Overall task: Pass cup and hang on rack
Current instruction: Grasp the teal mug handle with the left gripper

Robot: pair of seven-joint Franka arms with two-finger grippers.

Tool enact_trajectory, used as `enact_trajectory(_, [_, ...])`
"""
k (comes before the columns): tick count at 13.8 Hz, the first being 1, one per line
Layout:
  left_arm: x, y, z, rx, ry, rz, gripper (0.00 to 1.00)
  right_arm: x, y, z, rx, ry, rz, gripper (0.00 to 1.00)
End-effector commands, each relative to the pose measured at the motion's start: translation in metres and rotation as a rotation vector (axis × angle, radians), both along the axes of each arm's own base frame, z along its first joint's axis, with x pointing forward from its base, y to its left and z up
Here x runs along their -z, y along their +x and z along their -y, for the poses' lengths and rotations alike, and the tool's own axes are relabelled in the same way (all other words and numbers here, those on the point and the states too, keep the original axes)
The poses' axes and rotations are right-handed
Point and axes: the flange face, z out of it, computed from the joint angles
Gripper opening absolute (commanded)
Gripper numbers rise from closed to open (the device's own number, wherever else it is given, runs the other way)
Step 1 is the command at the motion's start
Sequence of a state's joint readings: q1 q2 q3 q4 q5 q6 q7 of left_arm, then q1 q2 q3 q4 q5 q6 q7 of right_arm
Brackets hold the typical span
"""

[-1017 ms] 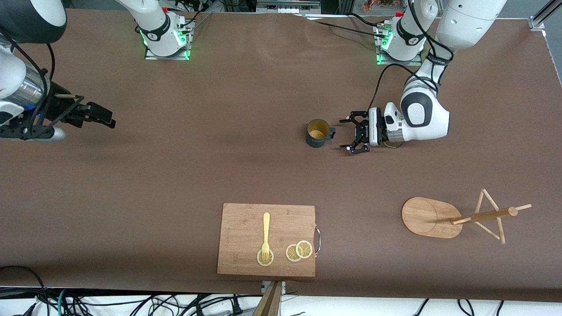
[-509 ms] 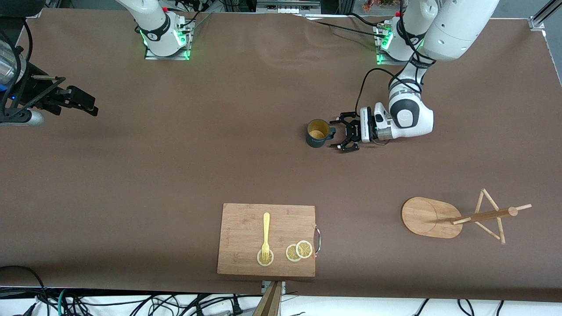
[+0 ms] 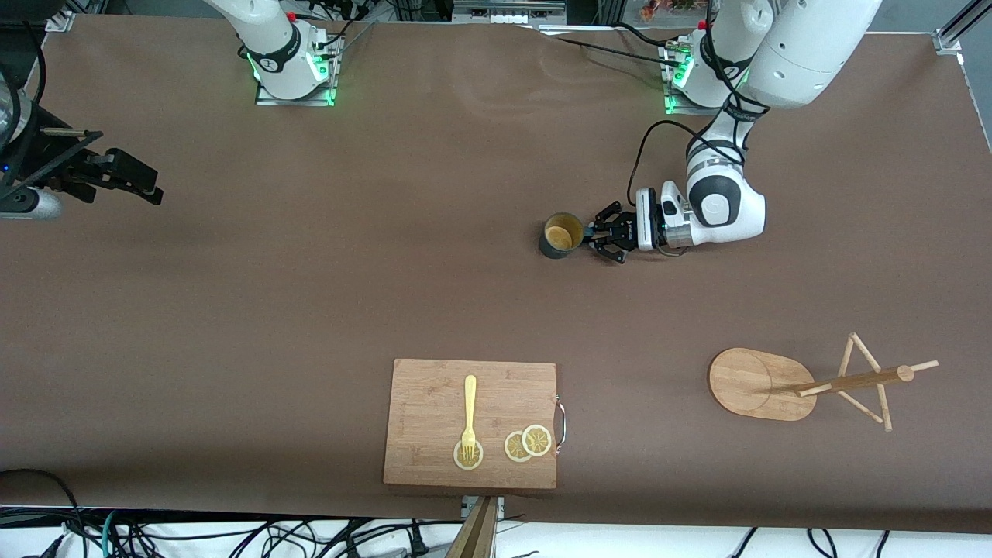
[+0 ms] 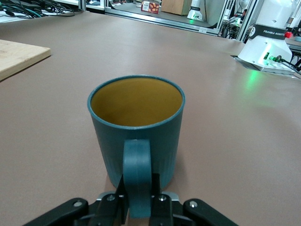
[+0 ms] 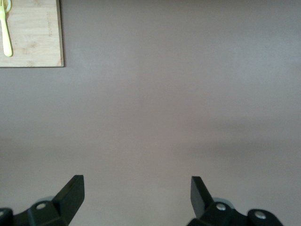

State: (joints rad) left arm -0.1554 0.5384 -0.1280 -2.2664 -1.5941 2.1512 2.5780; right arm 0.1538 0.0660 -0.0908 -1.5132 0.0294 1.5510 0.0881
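Cup (image 3: 559,235) stands upright, handle in left gripper (image 3: 595,232).

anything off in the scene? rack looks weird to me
No: the rack stands upright at the left arm's end of the table, post up with pegs sticking out, oval base flat. The cup stands upright, its handle pinched in the left end effector. Nothing spilled.

- Two white arms (image 3: 806,46) with rounded glossy shells and dark joint rings.
- Black hands: left hand (image 3: 601,232), right hand (image 3: 139,182).
- Green lights at bases (image 3: 294,70).
- Black cables (image 3: 659,139).
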Motion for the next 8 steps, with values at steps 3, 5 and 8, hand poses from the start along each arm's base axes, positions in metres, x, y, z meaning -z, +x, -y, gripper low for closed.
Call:
enact_trajectory(3, [0.0, 0.007, -0.005, -0.071, -0.028, -0.067, 0.0, -0.003, 0.002, 0.003, -0.009, -0.014, -0.02, 1.0])
enact_trajectory(5, [-0.011, 0.015, -0.009, -0.125, -0.033, -0.139, 0.0, -0.004, 0.002, 0.003, -0.012, -0.017, -0.018, 1.0])
enact_trajectory(8, [-0.044, 0.031, -0.019, -0.197, -0.032, -0.22, 0.0, -0.003, 0.002, 0.003, -0.02, -0.018, -0.019, 1.0])
